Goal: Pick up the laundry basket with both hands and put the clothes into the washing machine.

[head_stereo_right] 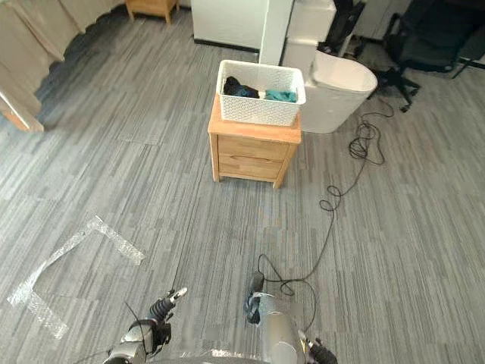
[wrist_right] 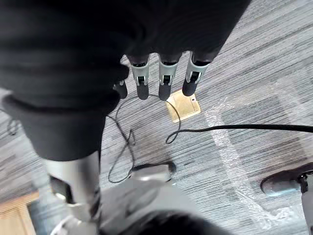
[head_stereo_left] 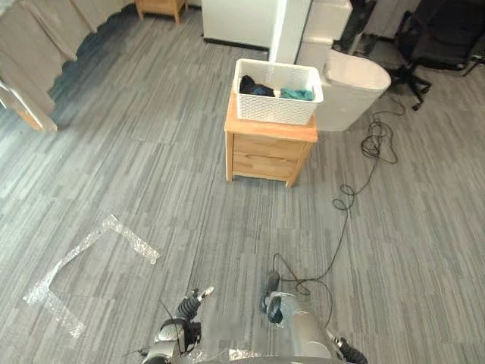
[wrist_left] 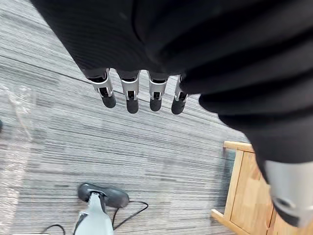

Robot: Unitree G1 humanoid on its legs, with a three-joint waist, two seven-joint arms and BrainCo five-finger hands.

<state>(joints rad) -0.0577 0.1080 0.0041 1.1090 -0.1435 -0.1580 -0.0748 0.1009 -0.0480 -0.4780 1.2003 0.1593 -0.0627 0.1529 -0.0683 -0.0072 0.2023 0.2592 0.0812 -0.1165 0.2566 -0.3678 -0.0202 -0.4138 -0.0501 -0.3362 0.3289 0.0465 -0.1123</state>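
On the wooden cabinet point(head_stereo_left: 265, 152), well apart from the hands, the laundry basket point(head_stereo_left: 276, 110) with dark and teal clothes point(head_stereo_left: 254, 89) was seen. The left hand point(wrist_left: 132, 95) and the right hand point(wrist_right: 166, 81) were held open, nothing grasped.

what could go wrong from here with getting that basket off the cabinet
The left hand and right hand hang open, far from the laundry basket; an off-centre approach could give an uneven grip.
The basket nearly covers the small wooden cabinet's top, so a nudge might slide it off and spill the clothes.
The white machine stands close behind it, which may crowd the right hand.
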